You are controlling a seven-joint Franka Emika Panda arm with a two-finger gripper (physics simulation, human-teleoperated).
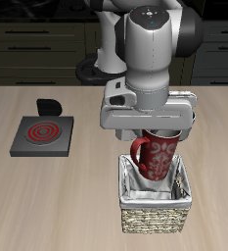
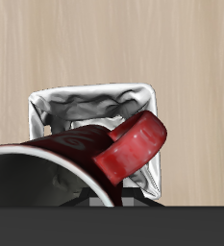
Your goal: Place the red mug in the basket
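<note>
While I hold position, a flat dark stove plate with red rings [image 1: 42, 134] lies well apart; my gripper [image 1: 157, 132] is closed on the tall dark-red swirl-patterned mug [image 1: 157, 156], tilted over the square wicker basket [image 1: 155, 218], handle [image 2: 133, 145] out to the side.

red mug [image 1: 157, 157] tilted above basket [image 1: 155, 219], stove plate [image 1: 42, 136] well apart

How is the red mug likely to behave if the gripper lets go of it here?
The red mug hangs tilted above the basket, so it would probably land askew on the cloth lining. It looks rigid and glazed, so likely slippery. Its round body may roll until the handle catches.
</note>
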